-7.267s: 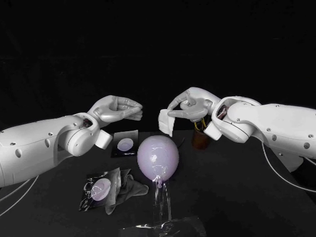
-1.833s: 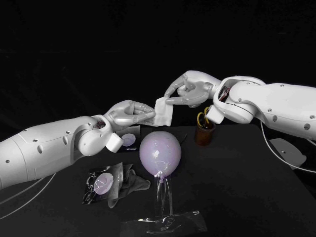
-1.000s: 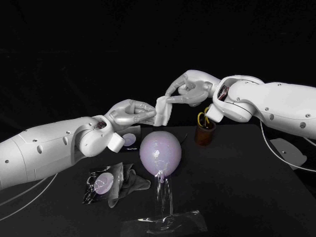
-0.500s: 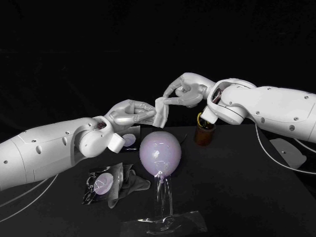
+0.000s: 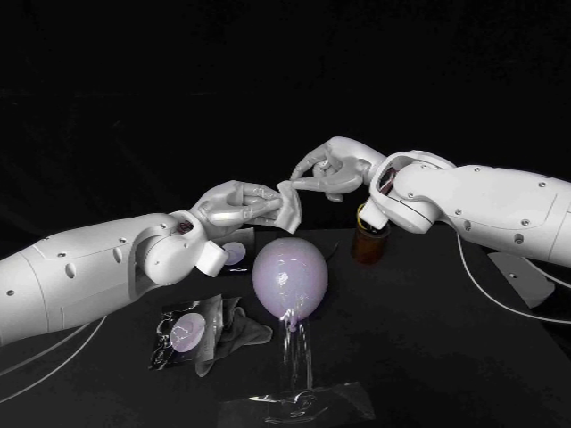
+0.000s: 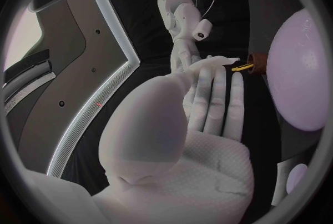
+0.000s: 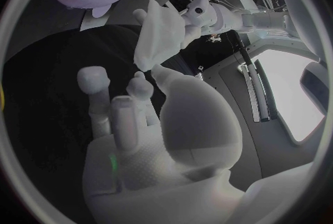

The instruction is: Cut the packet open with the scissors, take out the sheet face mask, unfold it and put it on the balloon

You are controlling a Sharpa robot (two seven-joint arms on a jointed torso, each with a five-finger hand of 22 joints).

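- since the earliest frame the left hand [image 5: 241,205] has moved right to meet the right hand [image 5: 326,169], and the sheet mask [image 5: 290,201], then hanging from the right hand alone, is now shared between both; in the last second the right arm has swung lower and the mask has bunched narrower
- mask sits just above the balloon, folded, clear of it
- right hand's thumb and a finger pinch the mask's upper corner, its other fingers loosely arched; left hand's fingers are curled in and closed on the mask's lower edge
- step in hand looks like passing the mask from the right hand to the left: the left hand should keep hold while the right hand lets go and draws away slowly, so the wet sheet stays held rather than tears or slips
- cut packet [image 5: 186,336] lies on the table in front of the balloon, to its left
- hard to tell: how many layers each hand has caught, since the fingers cover the contact; the scissors [image 6: 241,68] show as a yellow handle in the cup [image 5: 368,242] behind the balloon, blades hidden
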